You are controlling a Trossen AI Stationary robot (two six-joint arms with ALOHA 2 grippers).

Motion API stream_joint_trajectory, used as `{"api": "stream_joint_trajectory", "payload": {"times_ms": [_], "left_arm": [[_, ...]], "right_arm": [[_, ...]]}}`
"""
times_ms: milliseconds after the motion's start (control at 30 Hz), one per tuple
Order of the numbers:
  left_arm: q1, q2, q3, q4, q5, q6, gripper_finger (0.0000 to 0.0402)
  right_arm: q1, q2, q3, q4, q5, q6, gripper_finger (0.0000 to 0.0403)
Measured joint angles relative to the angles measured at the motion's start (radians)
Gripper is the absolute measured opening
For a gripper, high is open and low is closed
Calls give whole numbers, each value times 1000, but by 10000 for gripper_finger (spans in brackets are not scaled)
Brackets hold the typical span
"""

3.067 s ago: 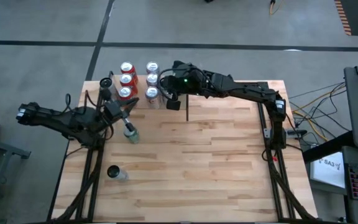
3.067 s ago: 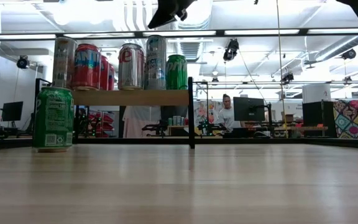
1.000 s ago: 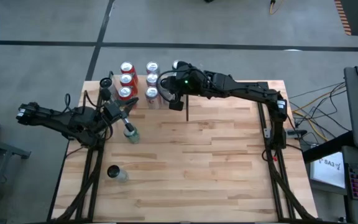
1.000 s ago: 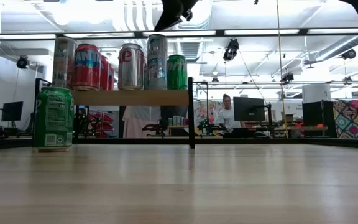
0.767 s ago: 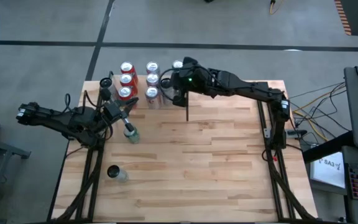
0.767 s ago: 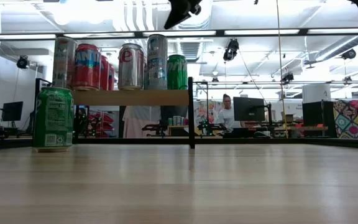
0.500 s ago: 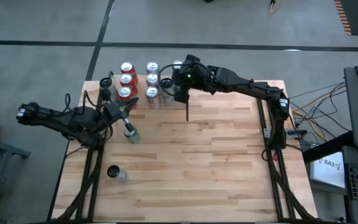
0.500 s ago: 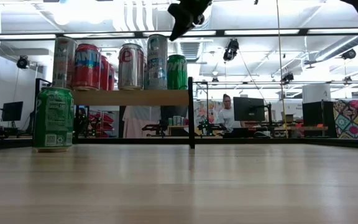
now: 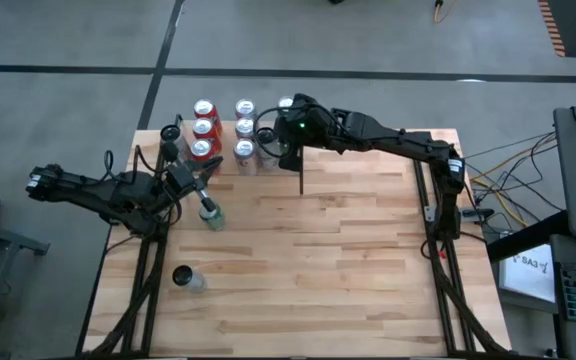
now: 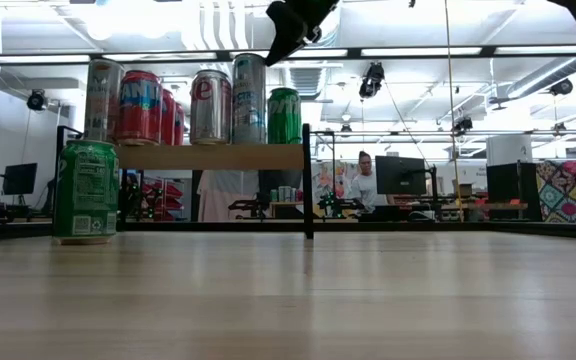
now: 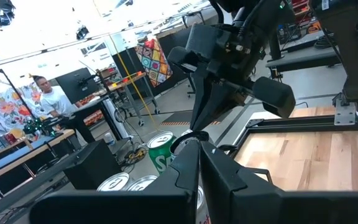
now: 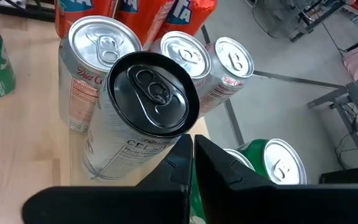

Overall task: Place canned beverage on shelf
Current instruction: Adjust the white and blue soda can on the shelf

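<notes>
The shelf [image 10: 208,157] stands at the table's far left with several cans upright on its board: red ones, silver ones, a black-topped silver can [image 12: 154,93] and a green one [image 10: 284,115]. My right gripper [image 9: 286,150] hovers above the shelf's right end, shut and empty; it shows above the cans in the low view [image 10: 286,25]. A green can [image 9: 211,215] stands upright on the tabletop in front of the shelf. My left gripper [image 9: 205,193] is shut well above it, and no frame shows it touching the can.
Another can [image 9: 183,277] stands on the table near its left front corner. The shelf's black corner post [image 10: 308,180] rises at the shelf's right end. The table's middle and right are bare wood [image 9: 368,260]. A person sits in the room behind [image 10: 366,180].
My right gripper has gone a little to the right, staying above the cans at the shelf's right end, still shut. The cans have not moved.
</notes>
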Motion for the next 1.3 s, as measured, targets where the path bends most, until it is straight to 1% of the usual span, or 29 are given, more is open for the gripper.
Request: {"api": "stream_joint_trajectory", "payload": {"times_ms": [133,233,300,367,533,767,867,1033,1133,1200,1300], "left_arm": [[0,0,0,0,0,0,0],[0,0,0,0,0,0,0],[0,0,0,0,0,0,0],[0,0,0,0,0,-1,0],[0,0,0,20,0,7,0],[0,1,0,94,0,92,0],[0,2,0,94,0,122,0],[-1,3,-11,62,0,161,0],[-13,-9,-41,57,8,159,0],[-18,-20,-50,58,31,171,0],[-18,-47,-59,51,77,118,0]], "right_arm": [[2,0,0,0,10,-2,9],[2,0,-1,18,90,-17,9],[2,-3,-1,52,100,-21,9],[1,-5,2,91,75,-21,9],[21,-5,4,158,-39,6,9],[62,0,0,182,-52,43,9],[78,0,0,202,-53,97,9],[89,0,-6,266,-41,310,9],[111,1,-7,296,-39,342,9],[125,1,-7,302,-39,361,9],[137,1,-7,306,19,410,9]]}}
